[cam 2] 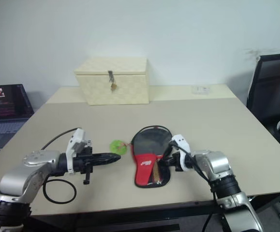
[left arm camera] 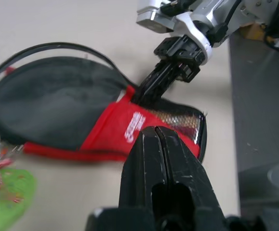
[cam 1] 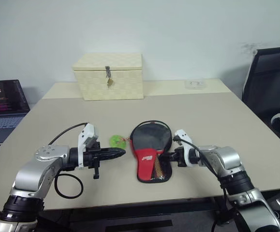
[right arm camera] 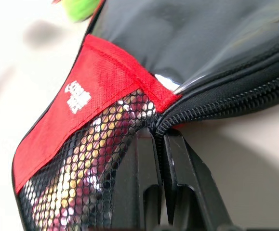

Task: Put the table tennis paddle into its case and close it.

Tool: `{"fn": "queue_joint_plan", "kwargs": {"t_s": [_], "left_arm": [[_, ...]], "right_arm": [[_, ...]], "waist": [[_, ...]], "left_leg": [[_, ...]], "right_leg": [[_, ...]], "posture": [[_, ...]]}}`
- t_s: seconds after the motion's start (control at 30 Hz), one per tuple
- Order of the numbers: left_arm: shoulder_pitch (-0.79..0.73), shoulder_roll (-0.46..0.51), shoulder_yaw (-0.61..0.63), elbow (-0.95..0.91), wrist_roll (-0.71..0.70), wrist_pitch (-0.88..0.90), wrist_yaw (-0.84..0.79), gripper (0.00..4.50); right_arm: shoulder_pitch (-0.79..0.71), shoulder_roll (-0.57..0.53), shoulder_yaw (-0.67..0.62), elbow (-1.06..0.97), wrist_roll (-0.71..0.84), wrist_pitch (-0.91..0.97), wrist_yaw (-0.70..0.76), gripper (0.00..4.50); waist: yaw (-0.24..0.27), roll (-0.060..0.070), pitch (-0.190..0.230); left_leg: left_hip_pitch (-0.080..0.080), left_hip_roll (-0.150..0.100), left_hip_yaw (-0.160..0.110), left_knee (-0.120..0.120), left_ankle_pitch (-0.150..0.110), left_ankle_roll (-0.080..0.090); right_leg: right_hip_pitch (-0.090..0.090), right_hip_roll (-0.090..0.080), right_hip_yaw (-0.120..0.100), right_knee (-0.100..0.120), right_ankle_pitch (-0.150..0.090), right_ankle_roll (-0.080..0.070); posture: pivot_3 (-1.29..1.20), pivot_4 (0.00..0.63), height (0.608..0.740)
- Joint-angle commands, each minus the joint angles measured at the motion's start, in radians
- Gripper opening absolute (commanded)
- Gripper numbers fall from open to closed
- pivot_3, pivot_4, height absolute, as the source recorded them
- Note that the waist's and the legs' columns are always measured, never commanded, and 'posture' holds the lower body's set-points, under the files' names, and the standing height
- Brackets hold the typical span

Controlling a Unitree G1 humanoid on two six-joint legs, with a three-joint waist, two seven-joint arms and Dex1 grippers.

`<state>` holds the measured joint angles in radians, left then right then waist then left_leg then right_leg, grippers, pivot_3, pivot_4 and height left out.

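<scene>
I count one case, one box, one laptop, one chair, two grippers: left, right.

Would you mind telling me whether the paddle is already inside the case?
Inside: the paddle handle's red stripes show through the mesh pocket of the case. Whether the zip is fully closed, I cannot tell.

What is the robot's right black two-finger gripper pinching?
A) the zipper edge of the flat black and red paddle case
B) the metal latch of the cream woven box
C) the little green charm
A: in the right wrist view the right gripper is shut on the zipper edge of the flat black and red paddle case, where the red mesh pocket meets the black fabric.
</scene>
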<state>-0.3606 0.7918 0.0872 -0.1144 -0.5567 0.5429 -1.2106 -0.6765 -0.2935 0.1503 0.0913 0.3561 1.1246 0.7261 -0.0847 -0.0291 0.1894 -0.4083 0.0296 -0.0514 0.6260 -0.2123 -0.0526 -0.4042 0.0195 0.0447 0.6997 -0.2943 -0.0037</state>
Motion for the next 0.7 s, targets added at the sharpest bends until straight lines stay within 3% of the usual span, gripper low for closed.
{"fn": "queue_joint_plan", "kwargs": {"t_s": [0.03, 0.47, 0.7], "left_arm": [[0.016, 0.017, 0.028, -0.060, -0.037, 0.013, -0.004, 0.00], [0.031, 0.017, 0.006, -0.072, -0.032, 0.013, -0.006, 0.00], [0.016, 0.009, -0.007, -0.064, -0.023, 0.007, -0.004, 0.00]], "right_arm": [[0.033, 0.014, 0.025, -0.108, 0.057, 0.052, 0.007, 0.01], [0.126, -0.043, -0.029, -0.249, 0.110, 0.143, -0.050, 0.01], [0.127, -0.016, -0.038, -0.243, 0.134, 0.149, -0.091, 0.01]], "waist": [[0.000, 0.000, 0.000], [0.005, 0.000, 0.000], [0.007, 0.000, 0.000]], "left_leg": [[0.000, 0.000, 0.000, 0.000, 0.000, 0.000], [-0.001, -0.001, -0.001, 0.000, 0.000, 0.000], [-0.001, -0.001, -0.001, 0.000, 0.000, 0.000]], "right_leg": [[0.000, 0.000, 0.000, 0.000, 0.000, 0.000], [0.000, 0.000, -0.001, -0.001, -0.002, 0.003], [0.000, -0.001, -0.001, -0.001, -0.002, 0.003]], "posture": [[0.00, 0.150, 0.740], [0.00, 0.150, 0.740], [0.00, 0.150, 0.740]]}}
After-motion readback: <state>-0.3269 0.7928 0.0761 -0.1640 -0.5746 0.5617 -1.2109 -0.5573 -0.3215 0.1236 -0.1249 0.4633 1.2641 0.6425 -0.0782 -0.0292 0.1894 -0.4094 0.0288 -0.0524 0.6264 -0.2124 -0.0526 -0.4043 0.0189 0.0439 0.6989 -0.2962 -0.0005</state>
